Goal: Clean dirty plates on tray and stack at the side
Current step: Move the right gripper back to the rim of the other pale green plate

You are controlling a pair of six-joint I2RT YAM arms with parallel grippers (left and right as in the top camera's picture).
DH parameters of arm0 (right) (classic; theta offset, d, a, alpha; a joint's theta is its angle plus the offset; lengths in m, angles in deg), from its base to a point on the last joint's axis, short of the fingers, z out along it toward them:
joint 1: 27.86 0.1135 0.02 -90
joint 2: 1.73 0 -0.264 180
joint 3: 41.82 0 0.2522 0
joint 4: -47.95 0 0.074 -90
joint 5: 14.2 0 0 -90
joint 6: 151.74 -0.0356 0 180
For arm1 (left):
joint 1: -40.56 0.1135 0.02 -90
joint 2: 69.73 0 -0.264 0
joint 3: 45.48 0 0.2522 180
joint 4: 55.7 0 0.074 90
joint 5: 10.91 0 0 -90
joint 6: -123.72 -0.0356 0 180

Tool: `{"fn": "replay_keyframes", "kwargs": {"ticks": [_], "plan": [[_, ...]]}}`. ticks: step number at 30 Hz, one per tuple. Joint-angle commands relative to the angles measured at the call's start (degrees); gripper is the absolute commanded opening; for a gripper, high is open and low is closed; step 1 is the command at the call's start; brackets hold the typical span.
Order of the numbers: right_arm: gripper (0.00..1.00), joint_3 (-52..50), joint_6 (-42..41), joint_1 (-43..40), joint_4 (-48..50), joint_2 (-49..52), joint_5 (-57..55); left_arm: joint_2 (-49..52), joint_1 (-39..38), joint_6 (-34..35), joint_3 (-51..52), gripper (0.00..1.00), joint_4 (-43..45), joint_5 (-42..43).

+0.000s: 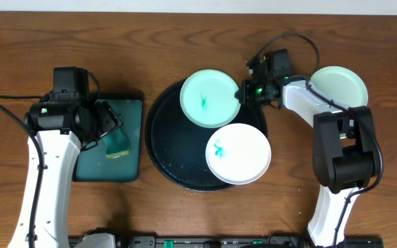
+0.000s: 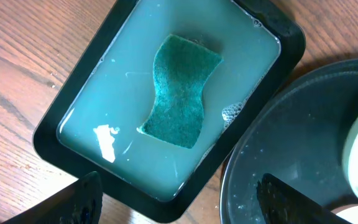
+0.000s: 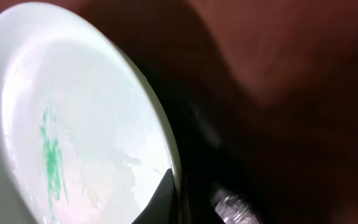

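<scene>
Overhead: the smeared mint plate (image 1: pixel 210 98) was seen at the round tray's (image 1: pixel 158 138) twelve o'clock, its three-o'clock rim pinched by the fully closed right gripper (image 1: pixel 243 91); the white plate (image 1: pixel 238 153) lay at four o'clock. Left wrist: the left gripper (image 2: pixel 179 186) was held wide open, empty, above the sponge (image 2: pixel 179 93). Right wrist: the mint rim was seen clamped.

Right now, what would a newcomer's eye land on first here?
A mint-green plate and a white plate, both teal-smeared, sit on the big black tray mid-table. The right gripper pinches the green one's rim. At left, a green sponge soaks in a small tray of cloudy water.
</scene>
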Motion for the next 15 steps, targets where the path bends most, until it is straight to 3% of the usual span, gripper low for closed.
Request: {"fn": "replay_keyframes", "kwargs": {"ticks": [1, 11, 12, 14, 15], "plan": [[0.01, 0.0, -0.7, 1.7, -2.1, -2.1, 0.9, 0.4, 0.2, 0.7, 0.2, 0.8, -0.3, -0.2], [0.01, 0.0, -8.2, 3.3, -10.6, -3.1, -12.7, 0.4, 0.2, 0.7, 0.3, 0.8, -1.2, -0.3], [0.01, 0.0, -8.2, 3.3, -10.4, -3.1, -12.9, 0.4, 0.2, 0.7, 0.3, 0.78, -1.2, -0.3], [0.01, 0.0, -8.3, 3.3, -10.1, -3.1, -13.4, 0.7, 0.2, 0.7, 0.3, 0.57, -1.0, -1.2], [0.01, 0.0, -8.3, 3.3, -9.8, -3.1, -13.6, 1.0, 0.2, 0.7, 0.4, 0.52, -0.9, -2.7]]}}
